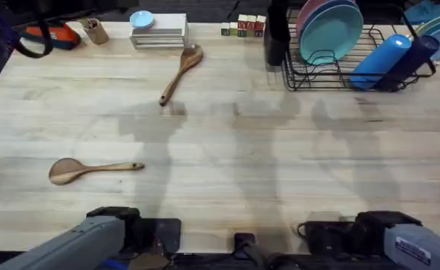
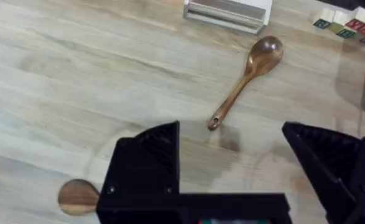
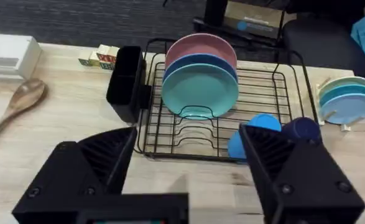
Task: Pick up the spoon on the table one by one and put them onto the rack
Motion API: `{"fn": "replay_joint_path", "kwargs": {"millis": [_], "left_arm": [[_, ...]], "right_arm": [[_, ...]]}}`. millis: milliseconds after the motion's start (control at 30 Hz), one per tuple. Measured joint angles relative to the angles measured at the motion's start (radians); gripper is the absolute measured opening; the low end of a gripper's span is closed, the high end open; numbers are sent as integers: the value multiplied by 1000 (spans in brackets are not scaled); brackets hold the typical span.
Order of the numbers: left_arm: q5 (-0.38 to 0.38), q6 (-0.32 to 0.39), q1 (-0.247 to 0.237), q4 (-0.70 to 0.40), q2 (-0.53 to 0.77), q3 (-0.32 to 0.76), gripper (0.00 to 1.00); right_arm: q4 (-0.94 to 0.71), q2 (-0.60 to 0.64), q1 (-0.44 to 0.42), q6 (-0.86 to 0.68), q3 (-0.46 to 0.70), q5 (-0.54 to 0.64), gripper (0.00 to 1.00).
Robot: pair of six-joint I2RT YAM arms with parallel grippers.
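Two wooden spoons lie on the table (image 1: 279,165). The darker spoon (image 1: 181,73) lies diagonally at the far middle, and also appears as the darker spoon (image 2: 244,76) and the spoon (image 3: 15,104). The paler spoon (image 1: 92,169) lies at the near left, its bowl (image 2: 78,196) showing beside my left fingers. The black wire rack (image 1: 303,81) stands at the far right with a black utensil cup (image 1: 276,39); in the right wrist view the rack (image 3: 194,140) and cup (image 3: 126,84) are ahead. My left gripper (image 2: 232,171) and right gripper (image 3: 188,177) are both open, holding nothing.
Plates (image 1: 330,30) and blue cups (image 1: 388,60) sit in the rack. A small brown cup (image 1: 94,30), a white box stack (image 1: 160,34) and letter blocks (image 1: 243,26) line the far edge. Another plate stand (image 1: 438,34) is at the far right corner.
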Motion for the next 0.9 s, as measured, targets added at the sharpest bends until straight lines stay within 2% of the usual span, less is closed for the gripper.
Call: {"fn": "replay_joint_path", "kwargs": {"millis": [67,133,300,500,600,767,900], "left_arm": [[-2,-40,0,-4,0,0,993],[-3,-115,0,-18,0,0,993],[-19,-398,0,-99,0,0,993],[-116,-710,0,-233,0,1,993],[-152,-803,0,-281,0,1,993],[-182,-892,0,-337,0,1,992],[-223,-1008,0,-421,0,1,991]], "right_arm": [[0,0,0,0,0,0,996],[0,0,0,0,0,0,996],[-5,0,0,0,0,0,996],[-6,0,0,0,0,0,996],[-6,0,0,0,0,0,996],[-6,0,0,0,0,0,996],[-6,0,0,0,0,0,996]]}}
